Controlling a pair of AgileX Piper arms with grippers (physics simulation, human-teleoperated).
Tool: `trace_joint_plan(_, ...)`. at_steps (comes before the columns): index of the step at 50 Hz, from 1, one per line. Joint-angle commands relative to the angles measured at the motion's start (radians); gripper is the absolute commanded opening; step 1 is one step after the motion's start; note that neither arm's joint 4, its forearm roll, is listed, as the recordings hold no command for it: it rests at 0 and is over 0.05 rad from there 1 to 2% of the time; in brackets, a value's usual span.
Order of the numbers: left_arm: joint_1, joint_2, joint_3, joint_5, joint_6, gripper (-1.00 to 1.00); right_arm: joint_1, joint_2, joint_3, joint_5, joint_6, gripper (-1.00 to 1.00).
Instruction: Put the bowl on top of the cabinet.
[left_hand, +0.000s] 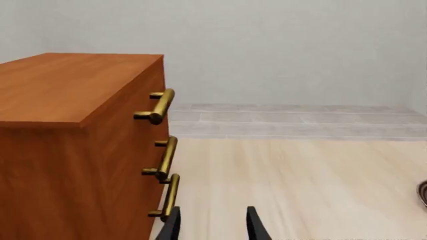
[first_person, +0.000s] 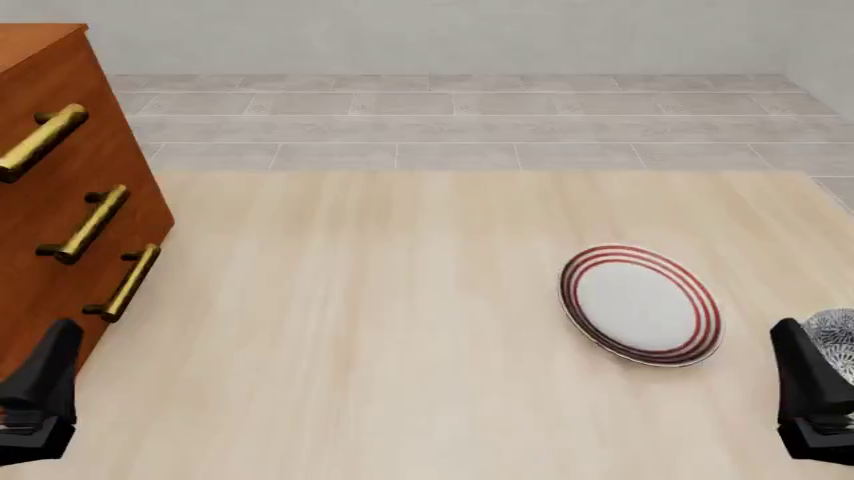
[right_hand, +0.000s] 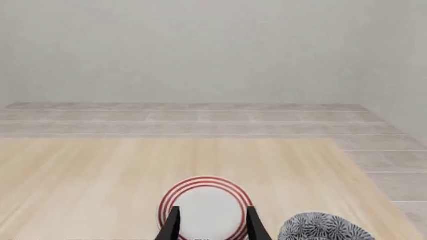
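The bowl (first_person: 835, 333), black-and-white patterned, sits at the table's right edge, cut off by the frame and partly hidden behind my right gripper (first_person: 809, 395). In the right wrist view the bowl (right_hand: 325, 228) lies beside my right gripper (right_hand: 213, 227), which is open and empty. The cabinet (first_person: 60, 215), reddish-brown with three brass handles, stands at the far left. My left gripper (first_person: 40, 395) hovers just in front of its lower corner. The left wrist view shows the cabinet (left_hand: 67, 150) and my left gripper (left_hand: 212, 227) open with nothing between its fingers.
A flat white plate with red rings (first_person: 641, 304) lies on the pale wooden table (first_person: 374, 300), left of the bowl. In the right wrist view the plate (right_hand: 207, 200) sits straight ahead of the fingers. A grey tiled floor and wall lie beyond.
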Motion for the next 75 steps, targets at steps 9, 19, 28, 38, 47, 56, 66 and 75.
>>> trace_joint_plan(9,-0.016,0.001,-0.01,0.004,-0.01,1.0,0.019,-0.005,-0.065,0.036,-0.026,1.0)
trace_joint_plan(19,-0.026,-0.001,-0.009,-0.001,-0.007,1.0,-0.02,-0.003,-0.171,0.219,-0.051,1.0)
trace_joint_plan(28,-0.033,0.0,-0.03,0.019,-0.005,1.0,-0.092,0.099,-0.261,0.317,-0.08,1.0)
trace_joint_plan(38,-0.047,0.003,-0.032,0.017,-0.009,1.0,-0.195,0.179,-0.442,0.497,-0.176,1.0)
trace_joint_plan(47,-0.065,0.005,-0.034,0.017,-0.009,1.0,-0.305,0.332,-0.555,0.583,-0.17,1.0)
trace_joint_plan(56,-0.077,0.015,-0.028,0.003,-0.003,1.0,-0.355,0.4,-0.702,0.698,-0.213,1.0)
trace_joint_plan(66,-0.095,0.043,-0.01,-0.041,0.002,1.0,-0.399,0.461,-0.717,0.754,-0.247,1.0)
trace_joint_plan(75,-0.101,0.046,0.005,-0.064,0.006,1.0,-0.47,0.527,-0.806,0.799,-0.262,1.0)
